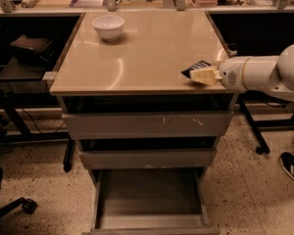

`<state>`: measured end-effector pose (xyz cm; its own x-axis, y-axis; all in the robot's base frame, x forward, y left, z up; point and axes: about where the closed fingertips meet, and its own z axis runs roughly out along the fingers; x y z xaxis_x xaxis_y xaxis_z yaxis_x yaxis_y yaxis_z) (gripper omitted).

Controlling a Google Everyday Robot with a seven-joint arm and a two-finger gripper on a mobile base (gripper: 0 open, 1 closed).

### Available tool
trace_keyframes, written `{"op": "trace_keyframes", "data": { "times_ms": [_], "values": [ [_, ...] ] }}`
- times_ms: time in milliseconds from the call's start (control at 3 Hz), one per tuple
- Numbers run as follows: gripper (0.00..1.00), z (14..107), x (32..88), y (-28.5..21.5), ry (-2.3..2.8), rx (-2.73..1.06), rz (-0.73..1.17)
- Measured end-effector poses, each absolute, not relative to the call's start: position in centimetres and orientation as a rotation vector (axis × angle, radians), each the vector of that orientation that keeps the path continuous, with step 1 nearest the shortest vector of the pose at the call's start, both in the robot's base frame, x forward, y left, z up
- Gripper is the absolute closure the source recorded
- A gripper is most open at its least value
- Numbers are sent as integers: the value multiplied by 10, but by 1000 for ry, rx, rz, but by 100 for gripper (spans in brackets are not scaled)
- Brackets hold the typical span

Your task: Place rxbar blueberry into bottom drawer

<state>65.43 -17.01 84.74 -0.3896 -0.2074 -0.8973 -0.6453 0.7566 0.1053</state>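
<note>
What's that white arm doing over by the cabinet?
The robot's hand is at the dark-wrapped rxbar blueberry, near the right front edge of the cabinet top. The bottom drawer is pulled open, and the bar is not in it yet. A white bowl sits at the back left.

A white bowl [108,27] stands near the back left corner of the tabletop [137,62]. Two upper drawers [147,125] sit one under the other below the top. A dark box [32,48] rests on a low shelf at left. A chair caster [28,205] stands on the speckled floor [39,173]. A shoe [291,168] shows at right. The gripper [200,75] is at the tabletop's right front edge.
</note>
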Motion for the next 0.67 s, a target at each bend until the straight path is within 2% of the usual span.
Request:
{"op": "trace_keyframes", "data": {
  "times_ms": [333, 667],
  "values": [
    [100, 886, 598, -160, 1892, -686, 531],
    [100, 912, 535, -178, 1864, -679, 496]
  ]
}}
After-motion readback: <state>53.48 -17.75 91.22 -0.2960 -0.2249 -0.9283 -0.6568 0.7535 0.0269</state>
